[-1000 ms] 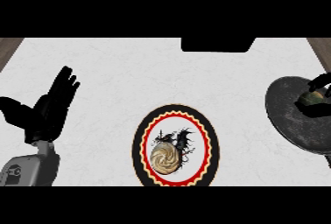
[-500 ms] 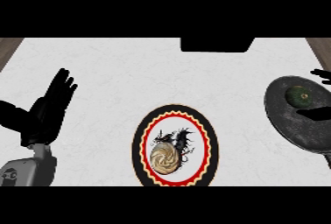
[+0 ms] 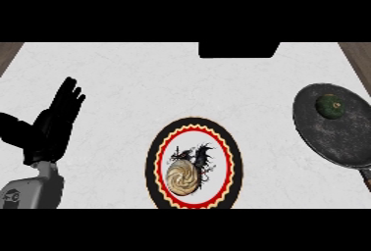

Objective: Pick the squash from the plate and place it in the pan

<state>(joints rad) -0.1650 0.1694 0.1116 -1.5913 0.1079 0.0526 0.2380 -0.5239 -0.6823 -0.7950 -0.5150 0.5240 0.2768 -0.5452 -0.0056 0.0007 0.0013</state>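
A small, round, dark green squash lies inside a dark grey round metal pan at the right side of the white marbled table, so the placing step looks complete. Left of the pan, near the front edge, sits a round plate with a black and red rim, no longer needed. At the far left, the left robot hand rests open, fingers straight and pointing upward. The right robot hand is out of sight.

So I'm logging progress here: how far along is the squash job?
It looks finished: the squash lies in the pan at the right, and the plate holds no squash. Nothing is in hand; the left hand rests open at the left, and the right hand is out of view. Nothing appears left.
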